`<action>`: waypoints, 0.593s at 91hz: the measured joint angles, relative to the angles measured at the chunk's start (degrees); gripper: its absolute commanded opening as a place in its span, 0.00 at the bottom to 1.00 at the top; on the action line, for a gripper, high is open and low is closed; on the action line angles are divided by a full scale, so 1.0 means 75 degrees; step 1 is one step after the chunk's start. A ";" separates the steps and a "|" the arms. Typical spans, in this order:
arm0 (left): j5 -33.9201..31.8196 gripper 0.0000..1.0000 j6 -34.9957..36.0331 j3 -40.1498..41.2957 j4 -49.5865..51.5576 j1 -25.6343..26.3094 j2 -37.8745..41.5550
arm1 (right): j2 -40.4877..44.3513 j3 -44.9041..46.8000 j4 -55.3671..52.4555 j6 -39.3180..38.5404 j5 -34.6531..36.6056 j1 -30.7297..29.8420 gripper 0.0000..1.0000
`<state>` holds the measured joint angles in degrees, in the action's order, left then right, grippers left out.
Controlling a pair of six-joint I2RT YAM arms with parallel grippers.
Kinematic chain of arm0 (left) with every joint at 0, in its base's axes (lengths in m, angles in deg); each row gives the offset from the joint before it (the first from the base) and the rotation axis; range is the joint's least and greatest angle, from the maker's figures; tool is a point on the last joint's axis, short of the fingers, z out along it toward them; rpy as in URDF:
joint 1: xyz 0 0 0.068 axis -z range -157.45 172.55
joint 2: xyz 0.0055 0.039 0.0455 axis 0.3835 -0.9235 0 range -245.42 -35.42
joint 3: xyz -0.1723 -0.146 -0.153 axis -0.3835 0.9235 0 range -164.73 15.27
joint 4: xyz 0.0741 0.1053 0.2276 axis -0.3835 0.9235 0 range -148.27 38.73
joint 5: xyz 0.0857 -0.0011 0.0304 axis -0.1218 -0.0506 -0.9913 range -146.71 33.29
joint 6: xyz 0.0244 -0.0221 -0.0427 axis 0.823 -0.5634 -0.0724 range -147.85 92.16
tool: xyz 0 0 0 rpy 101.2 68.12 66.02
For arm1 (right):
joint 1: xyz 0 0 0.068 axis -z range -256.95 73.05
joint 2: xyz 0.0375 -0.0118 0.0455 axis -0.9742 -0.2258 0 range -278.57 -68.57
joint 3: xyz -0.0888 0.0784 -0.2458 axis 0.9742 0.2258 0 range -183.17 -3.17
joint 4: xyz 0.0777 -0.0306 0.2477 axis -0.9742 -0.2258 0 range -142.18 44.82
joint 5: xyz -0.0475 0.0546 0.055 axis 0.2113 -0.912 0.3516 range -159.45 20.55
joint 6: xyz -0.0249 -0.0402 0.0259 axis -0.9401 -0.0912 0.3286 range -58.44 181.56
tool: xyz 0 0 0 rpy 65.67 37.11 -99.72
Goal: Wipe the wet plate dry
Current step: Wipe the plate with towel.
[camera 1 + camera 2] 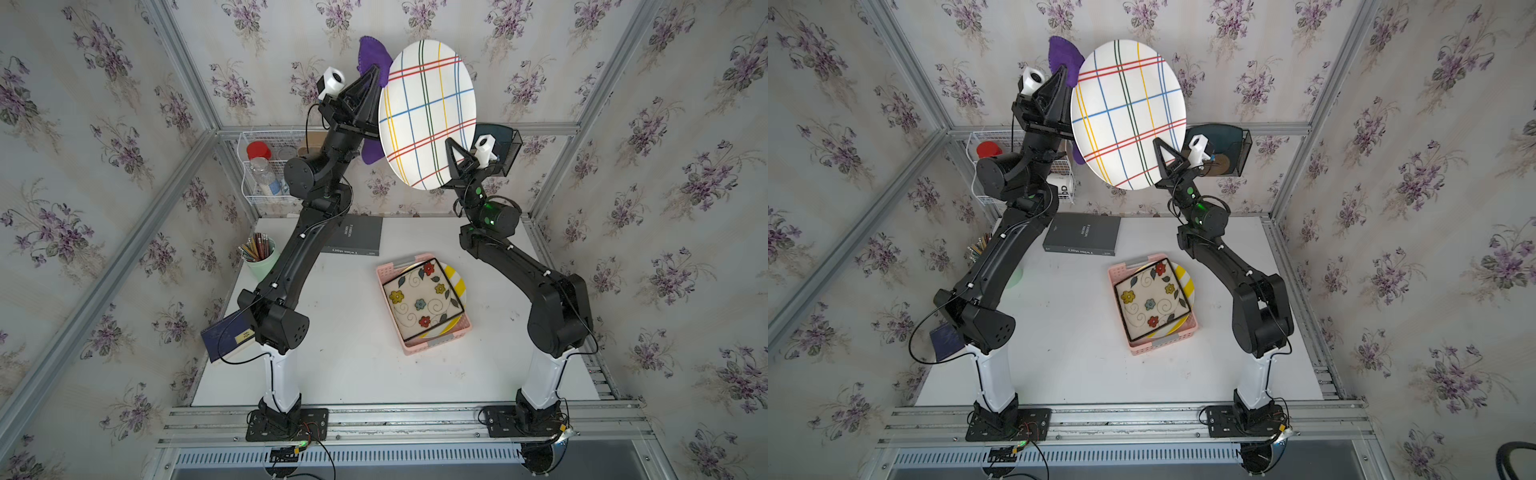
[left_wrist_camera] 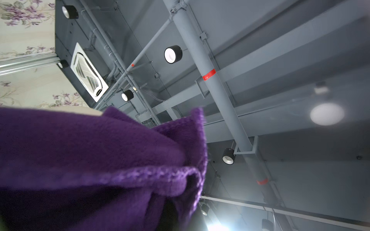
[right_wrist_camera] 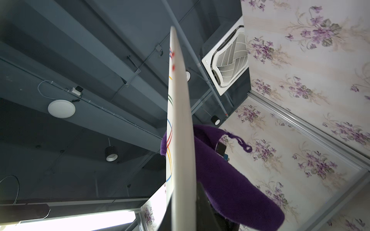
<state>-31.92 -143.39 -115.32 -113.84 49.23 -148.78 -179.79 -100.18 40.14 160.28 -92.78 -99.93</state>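
Note:
A white round plate (image 1: 428, 112) (image 1: 1127, 112) with coloured crossing lines is held upright, high above the table, in both top views. My right gripper (image 1: 454, 154) (image 1: 1162, 154) is shut on its lower rim. In the right wrist view the plate (image 3: 181, 130) shows edge-on between the dark fingers (image 3: 202, 200). A purple cloth (image 1: 371, 52) (image 1: 1062, 52) lies against the plate's far face, with my left gripper (image 1: 375, 75) shut on it, to the left of the plate. The cloth (image 2: 90, 156) covers the lower left of the left wrist view and hides the jaws. The cloth (image 3: 230, 180) also hangs behind the plate.
On the table a pink basket (image 1: 384, 272) holds a square flowered plate (image 1: 419, 301) over a yellow striped one. A grey book (image 1: 357, 237), a mint cup of pencils (image 1: 261, 259) and a blue book (image 1: 226, 338) lie left. A wire rack (image 1: 266, 166) and a black mesh holder (image 1: 508, 151) hang on the back wall.

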 measured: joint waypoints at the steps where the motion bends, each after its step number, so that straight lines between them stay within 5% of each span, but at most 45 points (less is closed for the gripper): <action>1: -0.0015 0.00 0.0009 0.0026 -0.0023 0.0012 0.0015 | -0.0085 -0.0184 -0.0012 -0.0003 -0.0020 0.0035 0.00; 10: -0.0105 0.00 0.0006 0.0402 -0.0251 0.0082 0.0169 | -0.0682 -0.1574 -0.0379 -0.0082 -0.0248 0.0358 0.00; 20: -0.0009 0.00 0.0017 0.0618 -0.0175 0.0108 0.0236 | -0.0752 -0.1754 -0.0565 -0.0102 -0.0268 0.0606 0.00; 54: 0.0504 0.00 -0.0020 0.0664 0.0055 -0.0122 0.0050 | 0.0886 0.1728 0.0099 -0.0035 -0.0020 0.0495 0.00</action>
<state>-28.14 -143.54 -110.33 -113.42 48.31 -148.41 -173.15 -87.22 40.88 160.01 -92.94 -96.22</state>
